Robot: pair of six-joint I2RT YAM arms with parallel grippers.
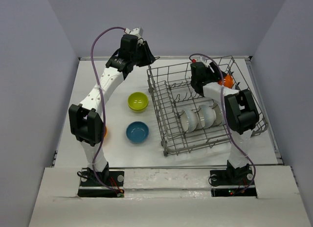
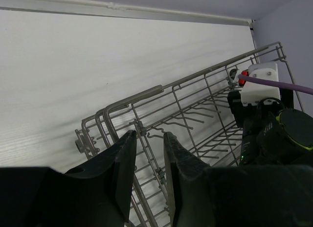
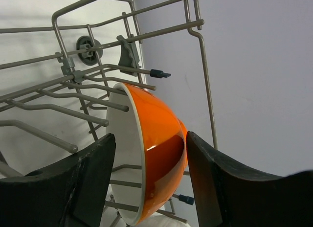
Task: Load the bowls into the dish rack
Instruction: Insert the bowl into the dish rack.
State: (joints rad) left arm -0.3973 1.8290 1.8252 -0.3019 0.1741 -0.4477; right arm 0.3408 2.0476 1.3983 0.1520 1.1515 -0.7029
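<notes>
The grey wire dish rack (image 1: pixel 157 109) stands right of centre, with white bowls (image 1: pixel 198 117) on edge between its tines. An orange bowl (image 3: pixel 161 148) with a white inside stands on edge at the rack's far right corner (image 1: pixel 226 80), leaning on tines. My right gripper (image 3: pixel 146 139) is open, one finger on each side of this bowl. My left gripper (image 2: pixel 148 136) is open and empty over the rack's far left corner (image 1: pixel 149 56), with a rim wire (image 2: pixel 205 73) seen between its fingers. A lime bowl (image 1: pixel 138 101) and a blue bowl (image 1: pixel 137 132) sit upright on the table, left of the rack.
A small orange patch (image 1: pixel 105 131) shows behind my left arm's elbow; I cannot tell what it is. The table is walled at the back and both sides. My right arm (image 2: pixel 274 129) reaches into the rack's far end. Rack wires (image 3: pixel 161 31) surround the right gripper.
</notes>
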